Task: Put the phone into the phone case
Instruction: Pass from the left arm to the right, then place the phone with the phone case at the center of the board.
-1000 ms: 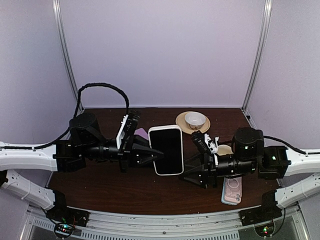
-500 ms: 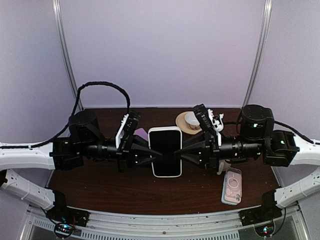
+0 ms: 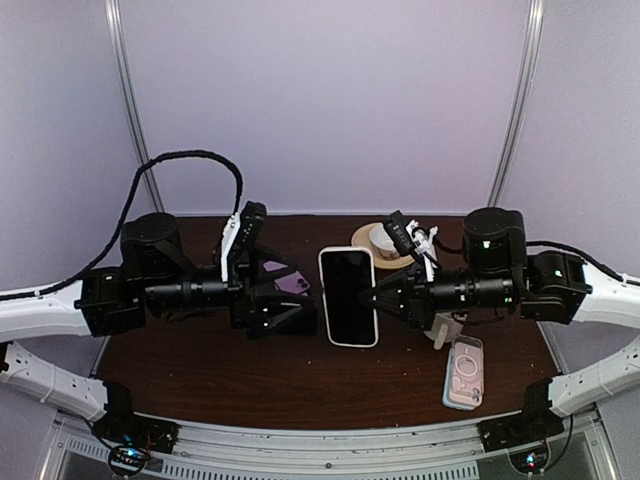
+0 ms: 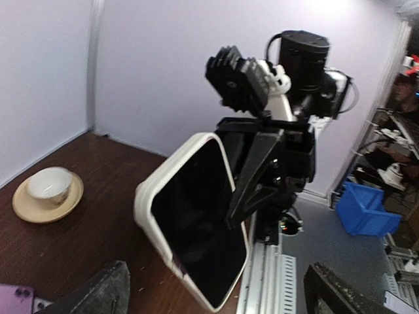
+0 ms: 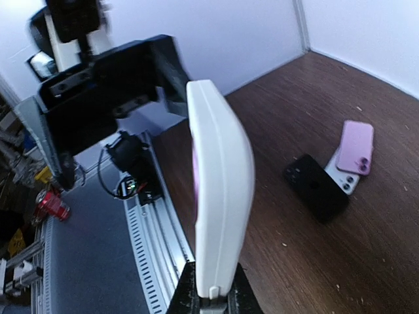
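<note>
The phone, dark screen up, sits inside a white phone case [image 3: 348, 296] that hangs above the middle of the table. My right gripper [image 3: 378, 297] is shut on the case's right edge. In the right wrist view the case [image 5: 219, 190] stands edge-on out of the shut jaws, with a purple strip showing along its inner rim. My left gripper [image 3: 300, 298] is open just left of the case and apart from it. In the left wrist view the cased phone [image 4: 196, 216] is ahead of my spread fingertips [image 4: 98, 294], with the right gripper clamped on its far side.
A purple phone [image 3: 291, 283], a black phone [image 5: 317, 186] and a white one lie on the table under the left gripper. A cup on a saucer [image 3: 385, 243] stands at the back. A pink phone in a clear case [image 3: 463, 372] lies front right.
The right gripper came in and shut on the case's right edge. The left gripper let go, opened wide and drew back left. The cased phone shifted slightly right.
</note>
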`<move>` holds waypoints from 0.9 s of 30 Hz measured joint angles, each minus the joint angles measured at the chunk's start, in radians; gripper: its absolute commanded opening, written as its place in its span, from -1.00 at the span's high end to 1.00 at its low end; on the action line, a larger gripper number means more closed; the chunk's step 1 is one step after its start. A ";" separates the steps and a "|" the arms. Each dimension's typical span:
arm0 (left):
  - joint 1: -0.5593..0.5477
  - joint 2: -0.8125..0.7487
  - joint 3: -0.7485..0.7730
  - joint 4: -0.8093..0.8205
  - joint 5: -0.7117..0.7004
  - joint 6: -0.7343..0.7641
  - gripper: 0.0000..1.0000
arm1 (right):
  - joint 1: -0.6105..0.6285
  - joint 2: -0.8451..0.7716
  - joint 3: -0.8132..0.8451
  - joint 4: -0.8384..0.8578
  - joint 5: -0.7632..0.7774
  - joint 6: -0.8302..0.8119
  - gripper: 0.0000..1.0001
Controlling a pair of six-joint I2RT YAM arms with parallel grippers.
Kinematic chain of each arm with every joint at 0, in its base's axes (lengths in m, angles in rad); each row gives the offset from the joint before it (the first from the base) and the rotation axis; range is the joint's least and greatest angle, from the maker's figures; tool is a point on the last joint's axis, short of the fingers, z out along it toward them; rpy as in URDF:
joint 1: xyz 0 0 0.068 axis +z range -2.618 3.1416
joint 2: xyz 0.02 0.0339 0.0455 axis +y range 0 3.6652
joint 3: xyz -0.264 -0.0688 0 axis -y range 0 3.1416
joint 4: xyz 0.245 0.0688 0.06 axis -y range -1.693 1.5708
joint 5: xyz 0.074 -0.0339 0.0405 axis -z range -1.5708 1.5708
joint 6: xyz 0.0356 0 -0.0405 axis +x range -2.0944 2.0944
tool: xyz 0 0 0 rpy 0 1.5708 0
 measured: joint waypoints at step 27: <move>0.286 0.095 0.136 -0.459 -0.417 0.075 -0.95 | -0.640 0.808 0.292 -0.226 -0.396 0.252 0.76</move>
